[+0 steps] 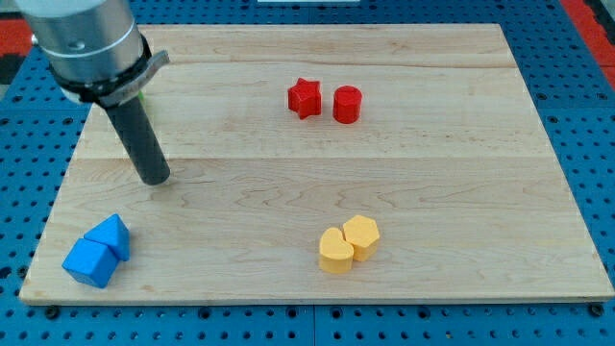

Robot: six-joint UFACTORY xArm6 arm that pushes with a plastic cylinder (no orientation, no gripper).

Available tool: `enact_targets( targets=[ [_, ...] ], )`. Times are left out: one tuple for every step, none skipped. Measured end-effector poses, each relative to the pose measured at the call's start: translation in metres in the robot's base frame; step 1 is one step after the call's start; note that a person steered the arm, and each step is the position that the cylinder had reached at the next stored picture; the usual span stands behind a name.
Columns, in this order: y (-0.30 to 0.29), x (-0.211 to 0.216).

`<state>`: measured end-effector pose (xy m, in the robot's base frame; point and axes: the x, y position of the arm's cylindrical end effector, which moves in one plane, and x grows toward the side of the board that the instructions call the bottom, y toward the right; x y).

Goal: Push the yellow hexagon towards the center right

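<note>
The yellow hexagon lies on the wooden board at the lower middle right. A yellow heart touches it on its lower left. My tip is at the view's left, far left of and above the yellow blocks, touching none. A red star and a red cylinder sit side by side near the view's top middle. Two blue blocks, a triangle-like one and a cube-like one, sit together at the bottom left, below my tip.
A sliver of a green block shows behind the rod at the upper left, mostly hidden. The board lies on a blue pegboard surface that surrounds it.
</note>
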<state>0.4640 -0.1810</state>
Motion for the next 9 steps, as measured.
enact_targets(
  targets=[
    [0.047,0.051],
    [0.088,0.123],
    [0.194,0.139],
    [0.222,0.084],
    [0.25,0.047],
    [0.266,0.062],
    [0.289,0.071],
    [0.371,0.073],
    [0.4,0.059]
  ],
)
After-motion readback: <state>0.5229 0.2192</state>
